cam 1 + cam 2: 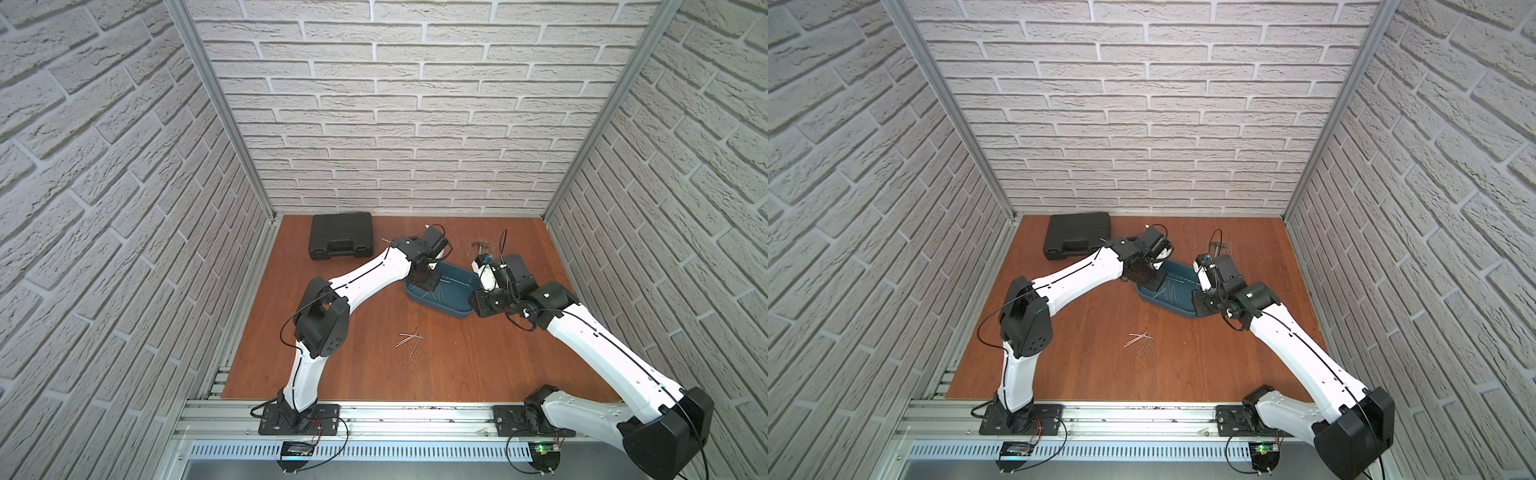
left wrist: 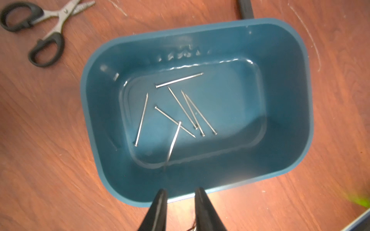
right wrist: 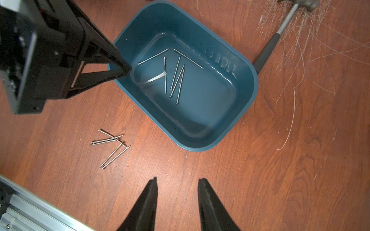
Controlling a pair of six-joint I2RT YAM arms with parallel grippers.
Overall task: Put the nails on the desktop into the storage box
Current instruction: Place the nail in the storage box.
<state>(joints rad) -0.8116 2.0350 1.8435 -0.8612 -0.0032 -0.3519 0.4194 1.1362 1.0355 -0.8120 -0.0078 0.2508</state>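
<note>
The teal storage box point(image 1: 457, 312) point(image 2: 280, 60) point(image 3: 230, 66) sits mid-desktop point(image 1: 457, 365), with several silvery nails point(image 2: 179, 80) point(image 3: 176, 74) lying on its floor. My left gripper point(image 2: 181, 190) point(image 1: 428, 283) hangs open over the box's near-left rim with nothing between its fingers. Just beyond its tips one more nail point(image 2: 173, 143) point(image 3: 155, 78) shows as a blurred streak inside the box, free of the fingers. Several nails point(image 1: 411, 338) point(image 1: 1140, 340) point(image 3: 112, 145) lie crossed in a small heap on the wood nearer the front. My right gripper point(image 3: 177, 180) is open and empty over bare wood beside the box.
A black latched case point(image 1: 340, 241) stands at the back left. Black-handled scissors point(image 2: 40, 26) lie beyond the box, and a hammer point(image 3: 280, 34) point(image 1: 480, 247) lies behind it on scratched wood. Brick-pattern walls close in three sides. An aluminium rail point(image 1: 395, 419) runs along the front.
</note>
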